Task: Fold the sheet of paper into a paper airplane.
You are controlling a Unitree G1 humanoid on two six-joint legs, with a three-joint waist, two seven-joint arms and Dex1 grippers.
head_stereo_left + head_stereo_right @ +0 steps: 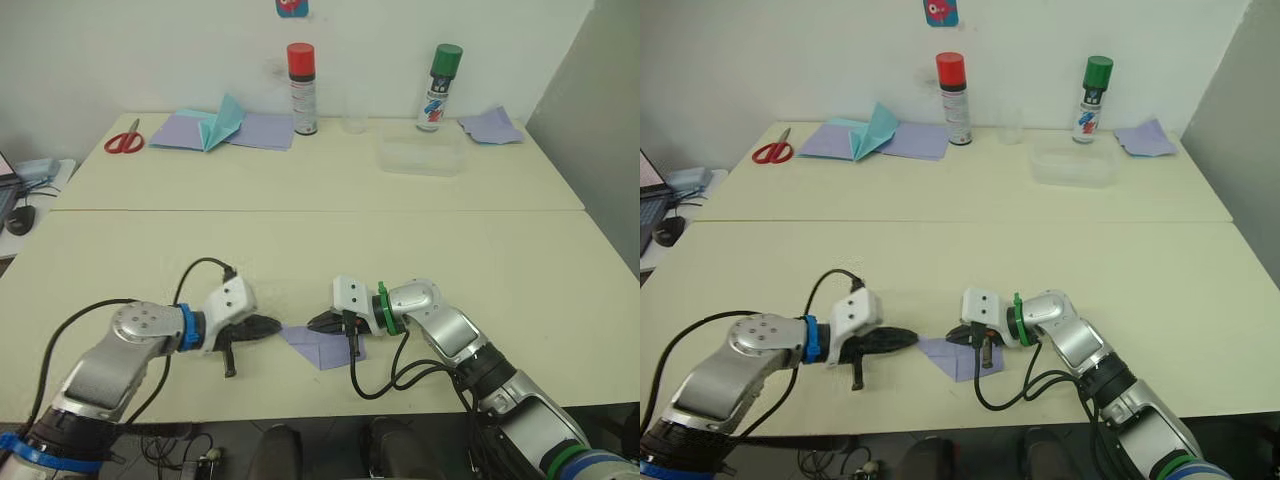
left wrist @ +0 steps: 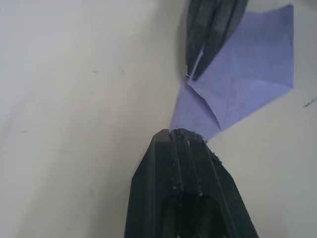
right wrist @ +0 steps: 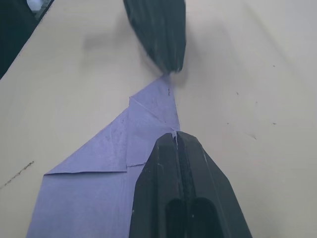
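Observation:
The sheet of paper (image 1: 322,346) is a lavender piece, partly folded to a point with several creases, lying flat near the table's front edge between my two grippers. My left gripper (image 1: 278,324) is shut, and its tip (image 2: 174,132) touches the paper's pointed corner (image 2: 190,111). Opposite it, my right gripper (image 1: 310,323) is shut on a raised fold edge of the paper (image 3: 148,124); in the left wrist view a thin flap edge runs up between its fingers (image 2: 210,34). The two tips face each other, a short gap apart.
At the back of the table are red scissors (image 1: 124,140), a teal folded paper (image 1: 222,122) on lavender sheets (image 1: 258,130), a red-capped can (image 1: 302,88), a clear cup (image 1: 354,118), a green-capped can (image 1: 440,85), a clear tub (image 1: 421,155) and a lavender scrap (image 1: 490,126).

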